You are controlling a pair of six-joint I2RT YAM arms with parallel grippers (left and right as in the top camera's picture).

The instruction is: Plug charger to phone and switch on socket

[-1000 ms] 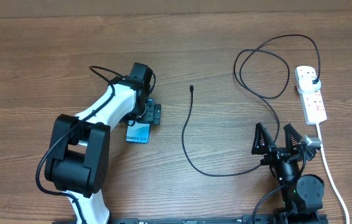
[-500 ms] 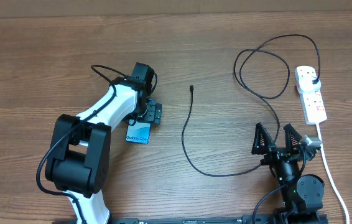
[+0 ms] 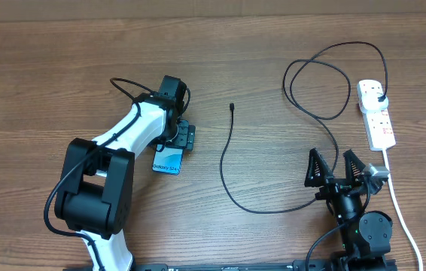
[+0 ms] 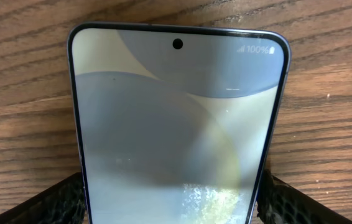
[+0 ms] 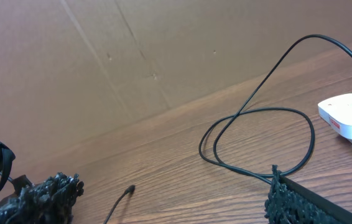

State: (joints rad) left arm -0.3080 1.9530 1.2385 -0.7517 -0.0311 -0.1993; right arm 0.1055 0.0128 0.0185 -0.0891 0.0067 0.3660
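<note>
Basically the plug tip (image 3: 232,106) of the charger (image 3: 224,162) lies loose on the table (image 3: 47,75), well apart from the phone (image 4: 176,124) on its right-arm side; the left tool (image 3: 181,140) clamps the phone's long edges, so the wide-open, empty right tool (image 3: 334,167), though farther off, should fetch it.

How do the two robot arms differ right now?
The left arm stretches far across the table; the right arm sits folded at the near edge. The left gripper has its fingers against the phone's sides; the right gripper gapes open, holding nothing. Both have black, rough-textured fingers.
</note>
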